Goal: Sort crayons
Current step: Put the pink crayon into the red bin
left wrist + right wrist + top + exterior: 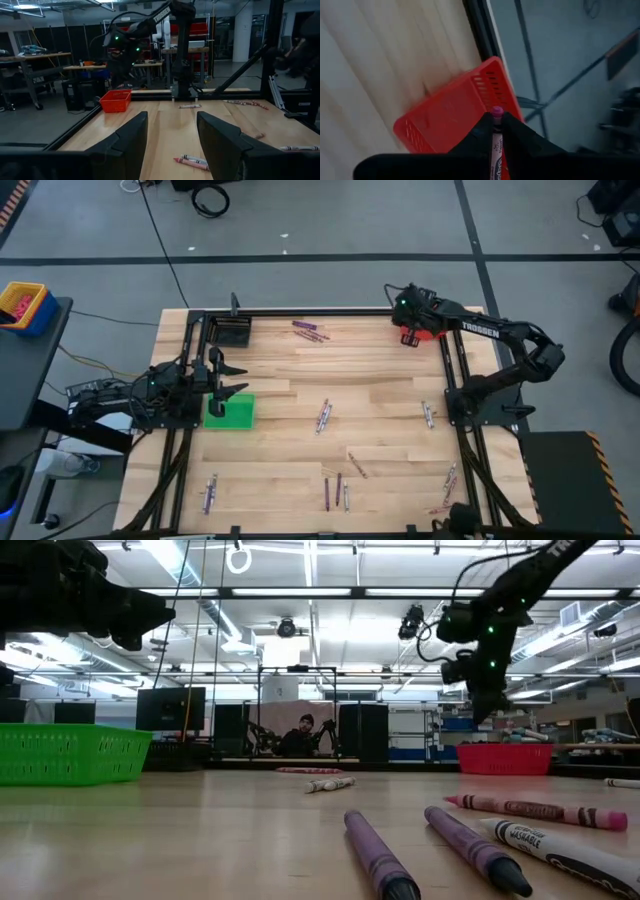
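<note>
Okay, from my remote seat the wooden table (300,395) looked pale and plank-striped, boxed in by a black frame (455,370), with grey floor all round. Far left, a blue-and-yellow box (24,307) sat on a side stand. The left gripper (228,377) hovered over the green bin (231,411) at the table's left edge, fingers (129,145) spread apart and empty; a black bin (230,332) stood just behind it near the back-left corner. Moving right, the crayons (322,417) lay scattered: one cluster at the back centre, a pair mid-table, several along the front edge, others by the right rail. The middle of the table was otherwise bare wood, plenty of room to travel. Far right at the back, the right gripper (497,131) hung over the red bin (415,335) in the back-right corner, jaws pinched on a purple-tipped crayon (496,145). Beyond, in the low view, I saw a person (303,732) seated among the lab benches.
</note>
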`<state>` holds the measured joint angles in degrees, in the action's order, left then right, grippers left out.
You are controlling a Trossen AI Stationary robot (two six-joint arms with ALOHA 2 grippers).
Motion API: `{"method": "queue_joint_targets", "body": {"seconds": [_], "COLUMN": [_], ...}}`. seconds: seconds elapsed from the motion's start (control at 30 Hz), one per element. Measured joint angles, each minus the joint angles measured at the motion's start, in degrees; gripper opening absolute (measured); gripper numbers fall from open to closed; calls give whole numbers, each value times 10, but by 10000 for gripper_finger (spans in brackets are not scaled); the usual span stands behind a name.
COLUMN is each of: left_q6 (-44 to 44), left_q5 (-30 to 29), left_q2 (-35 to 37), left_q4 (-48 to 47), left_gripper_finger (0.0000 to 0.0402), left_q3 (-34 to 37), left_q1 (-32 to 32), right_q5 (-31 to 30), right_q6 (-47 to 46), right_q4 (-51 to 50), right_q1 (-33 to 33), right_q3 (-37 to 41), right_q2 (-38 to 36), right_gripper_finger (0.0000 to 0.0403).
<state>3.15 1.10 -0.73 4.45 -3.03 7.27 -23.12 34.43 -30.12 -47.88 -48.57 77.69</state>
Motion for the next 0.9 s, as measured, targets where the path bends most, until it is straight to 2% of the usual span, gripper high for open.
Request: {"method": "queue_joint_targets", "body": {"seconds": [0.07, 0.3, 0.5, 0.6, 0.73, 0.9], "left_q6": [0, 0, 0, 0, 0, 0], "left_q5": [0, 0, 0, 0, 0, 0], "left_q2": [0, 0, 0, 0, 0, 0], "left_q4": [0, 0, 0, 0, 0, 0], "left_gripper_finger": [183, 183, 183, 183, 183, 183], "left_q3": [0, 0, 0, 0, 0, 0], "left_q1": [0, 0, 0, 0, 0, 0], "right_q5": [22, 45, 77, 78, 78, 39], "right_q6": [5, 9, -75, -129, -141, -180], "right_q4": [39, 126, 151, 169, 179, 162], "right_q1": [-18, -61, -91, -102, -105, -100], "right_q3": [15, 57, 79, 79, 71, 48], "right_q2": [0, 0, 14, 46, 90, 113], "right_gripper_finger": [38, 38, 39, 39, 39, 39]}}
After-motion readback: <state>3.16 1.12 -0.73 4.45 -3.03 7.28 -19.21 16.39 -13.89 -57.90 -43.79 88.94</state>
